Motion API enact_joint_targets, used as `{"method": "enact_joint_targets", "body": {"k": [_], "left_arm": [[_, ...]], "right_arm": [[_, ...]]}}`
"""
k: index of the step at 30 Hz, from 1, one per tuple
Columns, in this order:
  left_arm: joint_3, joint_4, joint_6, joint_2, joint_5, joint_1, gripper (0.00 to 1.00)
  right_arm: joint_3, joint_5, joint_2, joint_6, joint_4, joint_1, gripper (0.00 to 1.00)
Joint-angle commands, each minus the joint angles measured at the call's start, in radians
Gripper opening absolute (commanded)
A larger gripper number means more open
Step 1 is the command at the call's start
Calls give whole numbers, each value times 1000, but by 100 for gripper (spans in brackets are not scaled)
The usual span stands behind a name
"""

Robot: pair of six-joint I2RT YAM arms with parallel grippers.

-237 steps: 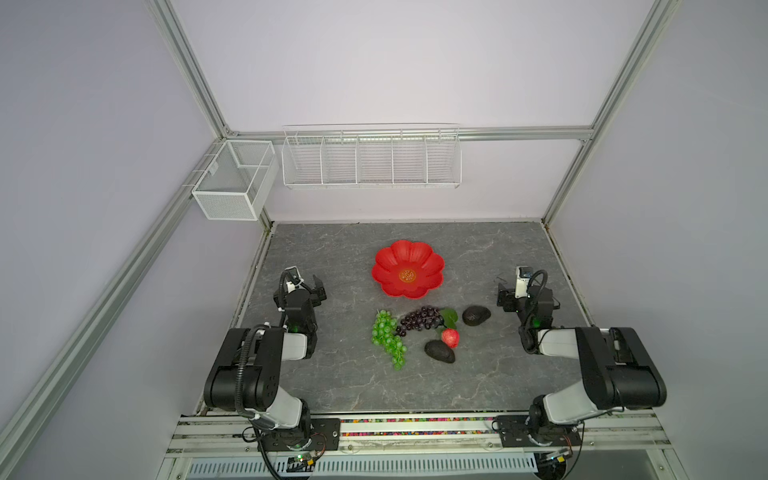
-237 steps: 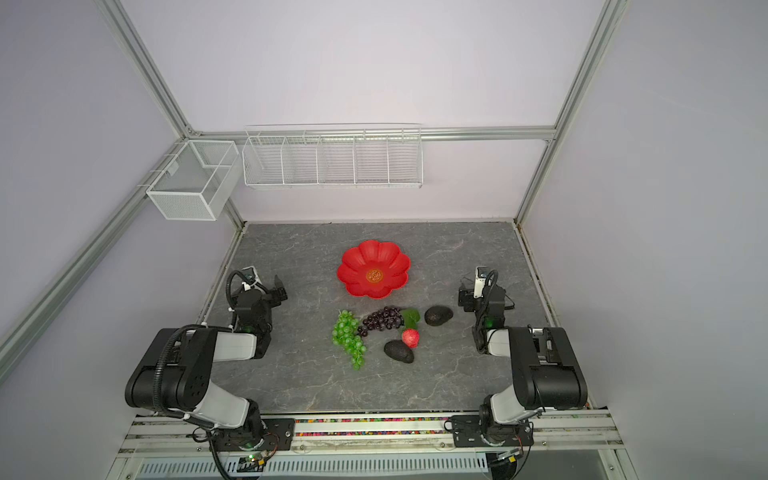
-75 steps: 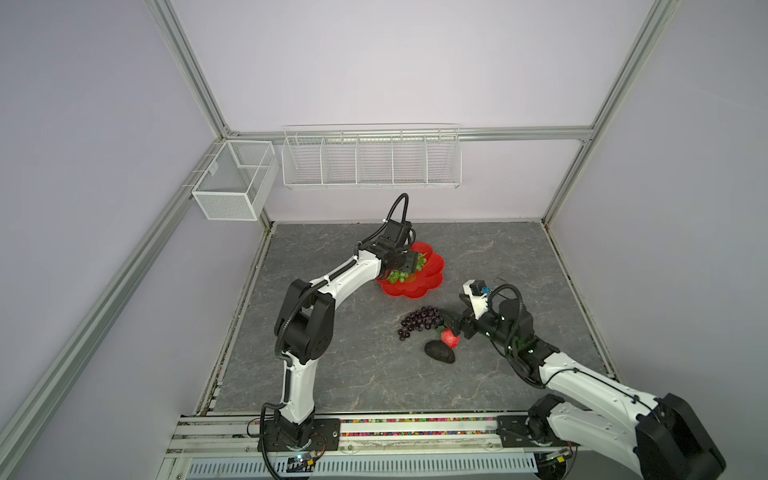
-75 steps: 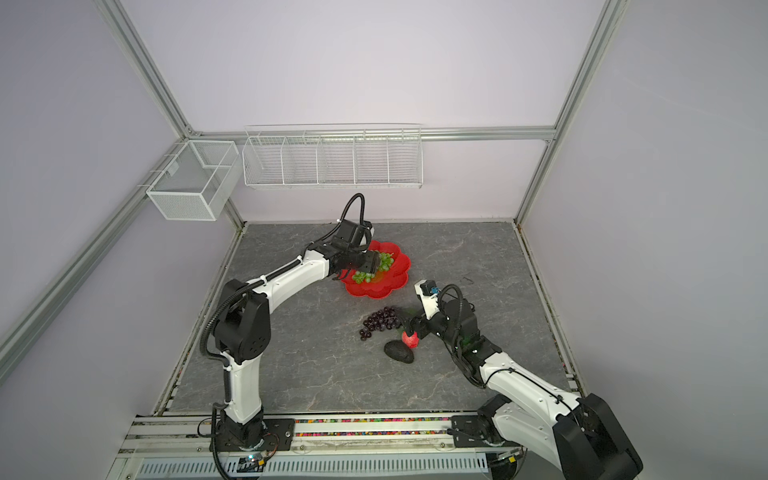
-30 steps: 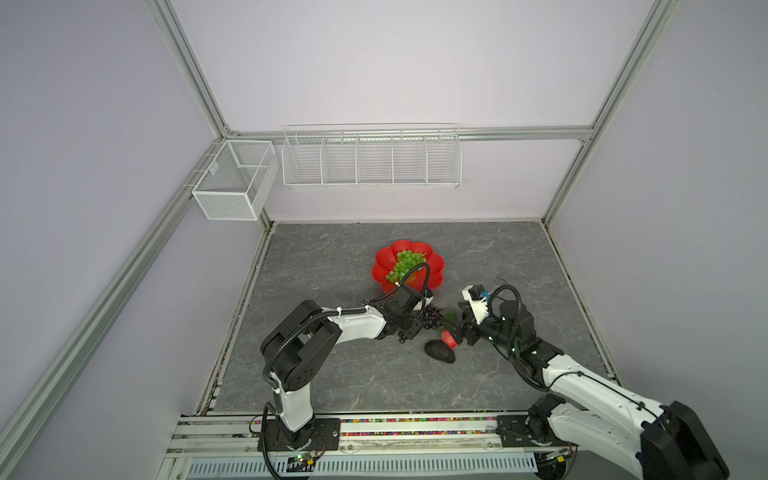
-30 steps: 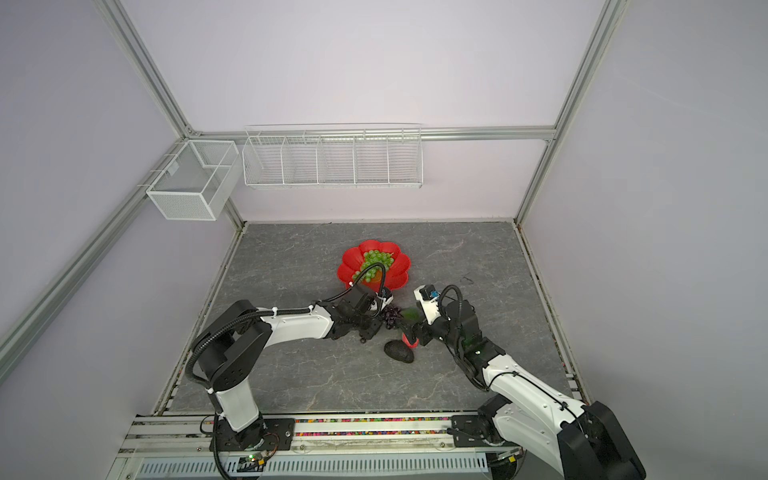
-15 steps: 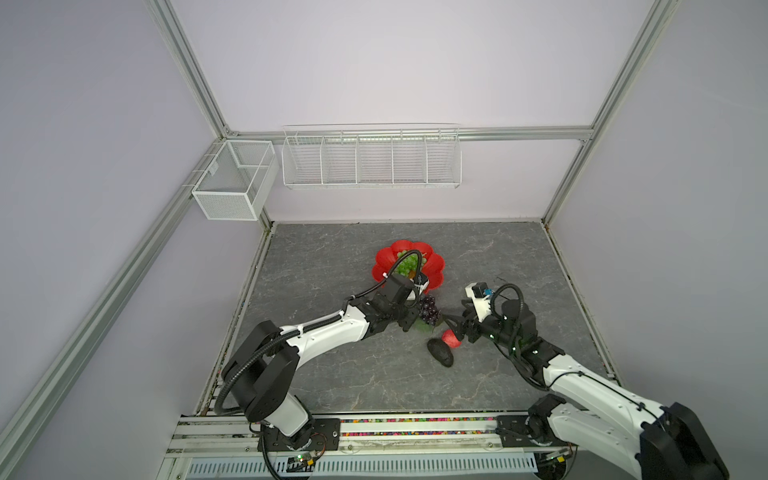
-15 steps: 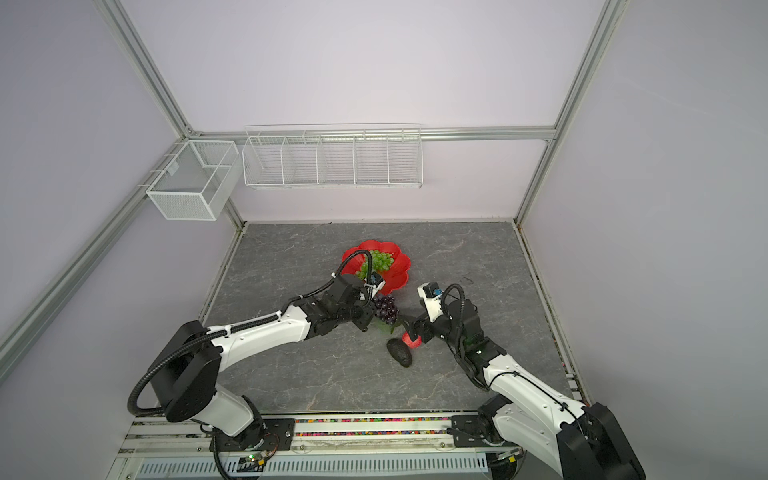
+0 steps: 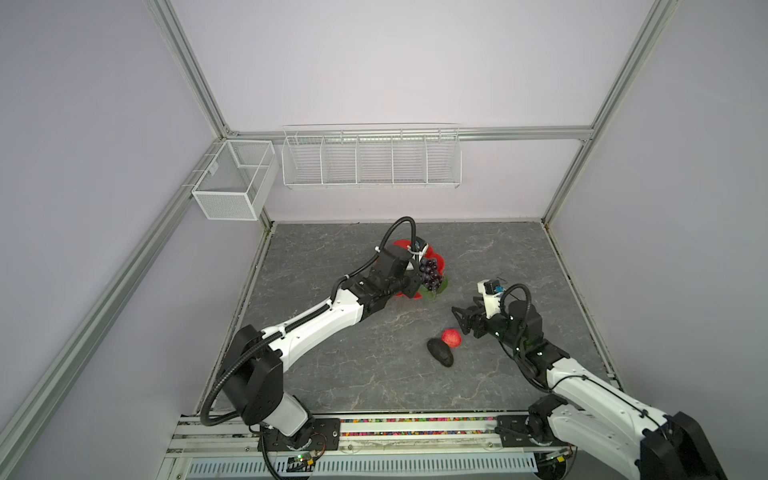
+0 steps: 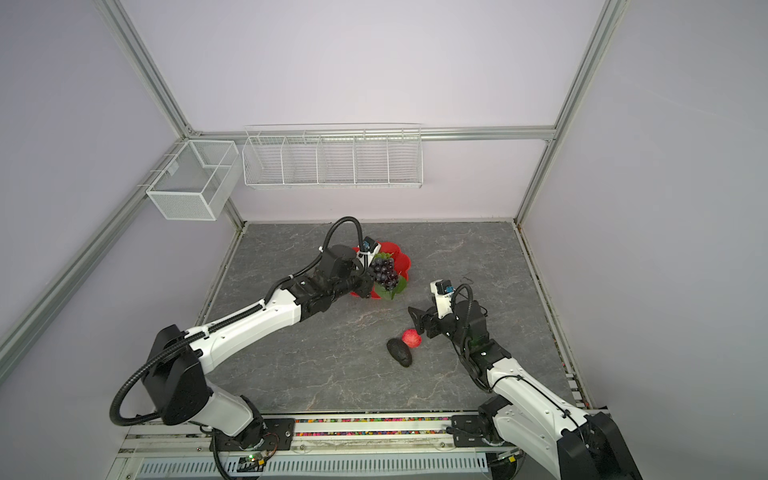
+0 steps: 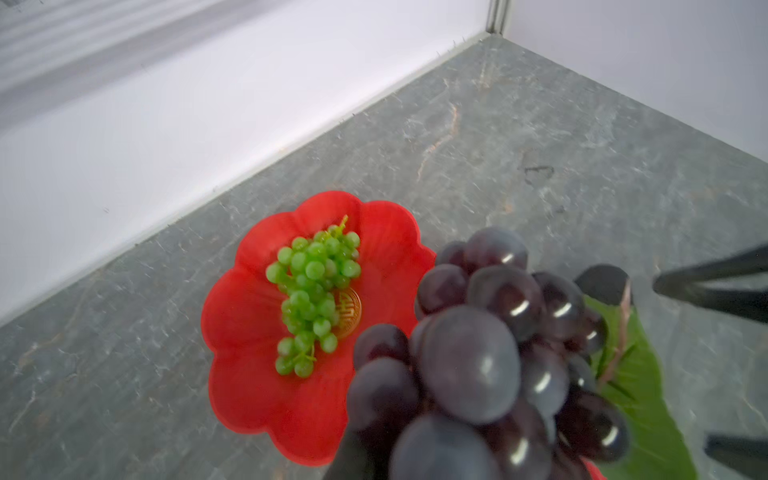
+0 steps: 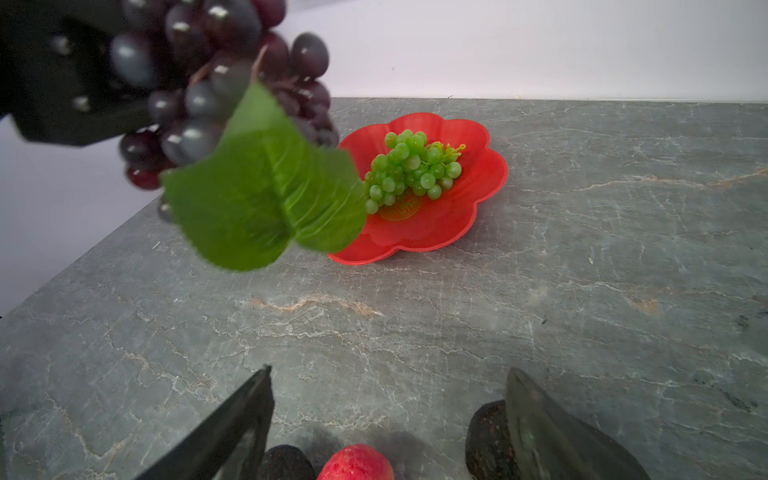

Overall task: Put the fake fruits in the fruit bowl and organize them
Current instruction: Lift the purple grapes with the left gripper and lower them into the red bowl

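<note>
Since half a second ago my left arm has swung the purple grapes [image 9: 430, 274] up toward the bowl [image 11: 257, 390]; they now hang in the air at its near rim, not yet over the centre; my left end effector [image 9: 417, 284] is clamped on the bunch from the side, so the leaf [image 12: 266, 187] dangles free. The green grapes [image 11: 311, 299] lie across the bowl's middle, partly over the gold emblem; I judge the bare petals beside them are the place for this bunch. My right end effector [image 9: 462, 322] hovers with jaws apart near the apple [image 9: 451, 338]; one avocado [image 9: 440, 352] lies just beside the apple on the counter [image 9: 374, 374]; the other avocado [image 12: 486, 436] sits by a right finger; holding off there leaves the bowl free for my left arm.
</note>
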Motion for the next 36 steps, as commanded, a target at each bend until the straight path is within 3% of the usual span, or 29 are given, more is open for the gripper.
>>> {"method": "enact_joint_targets", "body": {"k": [1,10,17,19,23,24,33,36], "left_arm": [[109,-10,-15,121,-80,22,12],[332,-27,-86,408,-186,64,12],[294,7,-110,463,-84,79,14],[268,0,-103,453,-51,79,21],[242,-71,-66,437,-11,82,52],[233,-77,-59,430,-12,83,56],[185,-117,-51,331,5,132,63],[211,-184,-72,317,251,205,64]], "right_arm": [[-14,16,-9,10,35,-7,89],[-13,4,-9,9,37,-10,88],[-10,-9,-3,11,39,-12,88],[-10,-7,-4,12,39,-11,88],[-9,-11,0,11,42,-12,89],[-8,-13,1,11,42,-11,89],[-8,-4,1,10,37,-11,89],[-4,-2,7,10,31,-13,88]]}}
